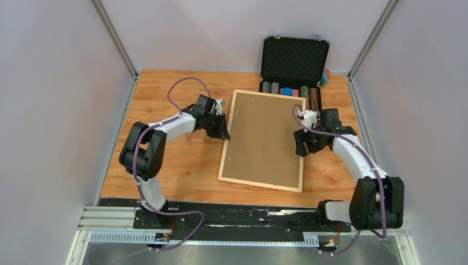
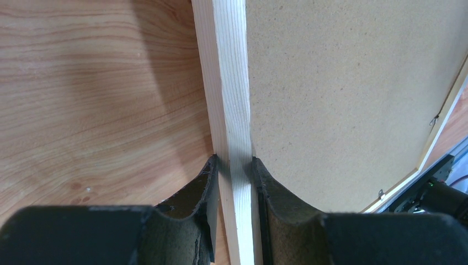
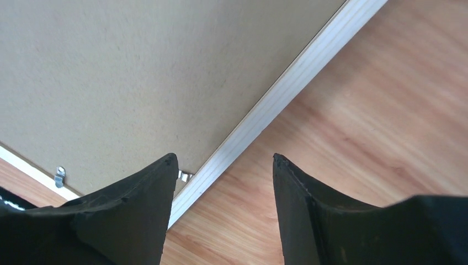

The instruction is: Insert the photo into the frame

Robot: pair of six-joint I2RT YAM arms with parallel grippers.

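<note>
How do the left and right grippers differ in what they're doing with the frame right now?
The left gripper is shut on the frame, on its left rail; the right gripper is open and grips nothing. The left's jaws pinch the wood; the right's stand apart astride the opposite rail. Both sit at the frame's long edges.

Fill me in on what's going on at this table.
The frame lies back side up on the table, with its brown backing board sitting in it. The left gripper is shut on the frame's left rail. The right gripper hangs open over the right rail. No photo is visible.
</note>
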